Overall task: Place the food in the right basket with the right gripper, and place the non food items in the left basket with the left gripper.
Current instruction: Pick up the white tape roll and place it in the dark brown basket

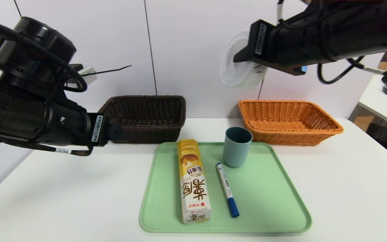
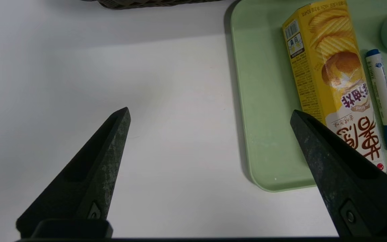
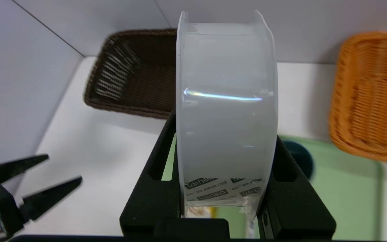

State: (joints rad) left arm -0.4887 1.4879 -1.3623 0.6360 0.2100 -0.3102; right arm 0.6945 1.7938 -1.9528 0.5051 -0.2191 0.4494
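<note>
Head view: On the white table, your green tray (image 1: 257, 201) carries a long yellow-and-white food carton (image 1: 193, 181), with a marker (image 1: 228, 190) lying beside it and a blue cup (image 1: 236, 148) standing upright near the back edge. Behind, the dark brown basket (image 1: 146, 127) is on your left and the orange basket (image 1: 291, 132) on your right. Your right gripper (image 1: 247, 58) holds a translucent roll (image 1: 235, 64) raised above the table, between the baskets. Your left gripper (image 1: 121, 132) is in front of the dark basket; its fingers are hard to make out here.

Left wrist view: Your left claw is spread wide with nothing between its fingers, over the bare table and the tray's edge, probably kept free to take something.

Right wrist view: Your right claw is clamped on the roll, one finger on each side, flanges facing outward. As a non-food item it belongs in the dark basket by the left gripper, so the raised hold perhaps carries it straight there; a bumped flange could twist it loose.
</note>
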